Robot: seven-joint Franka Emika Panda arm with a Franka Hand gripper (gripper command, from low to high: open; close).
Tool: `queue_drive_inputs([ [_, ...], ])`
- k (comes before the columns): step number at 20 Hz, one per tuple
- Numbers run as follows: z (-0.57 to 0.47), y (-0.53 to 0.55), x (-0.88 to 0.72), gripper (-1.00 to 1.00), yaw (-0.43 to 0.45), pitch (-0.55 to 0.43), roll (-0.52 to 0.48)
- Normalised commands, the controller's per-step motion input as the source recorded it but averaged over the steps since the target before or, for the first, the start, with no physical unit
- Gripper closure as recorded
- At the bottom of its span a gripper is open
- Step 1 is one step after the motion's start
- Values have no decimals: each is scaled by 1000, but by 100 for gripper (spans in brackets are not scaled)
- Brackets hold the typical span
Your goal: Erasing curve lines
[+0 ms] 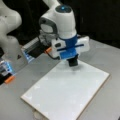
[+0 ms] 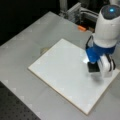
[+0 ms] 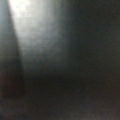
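A white rectangular board (image 1: 62, 97) (image 2: 60, 67) lies flat on the grey table in both front views. My gripper (image 1: 73, 60) (image 2: 93, 65) hangs over the board's far edge, by a front view's right edge (image 2: 110, 75). It carries a blue fitting (image 1: 68, 51) (image 2: 94, 53) with a black block (image 1: 73, 63) (image 2: 92, 69) under it. The block hangs well above the board's surface. No curve lines show on the board; they are hidden or out of view. The wrist view is a dark blur with a pale glare patch at its top left.
A white robot base (image 1: 10, 37) stands at a front view's left, with orange parts (image 1: 9, 79) (image 1: 48, 50) near it. A metal frame (image 2: 75, 11) and an orange piece (image 2: 81, 28) lie beyond the board. A black perforated surface (image 2: 15, 105) borders the table.
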Motion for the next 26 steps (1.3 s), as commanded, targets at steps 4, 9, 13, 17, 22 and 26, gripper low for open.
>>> queue_drive_inputs([
  [4,198,-200,167,100,207,219,-152],
  [9,120,-222,210,100,254,183,-143],
  [13,-70,-202,295,100,240,127,-136],
  [17,-153,-66,283,100,205,85,-117],
  [22,-99,16,217,100,158,45,-101],
  [26,-107,34,176,100,110,19,-76],
])
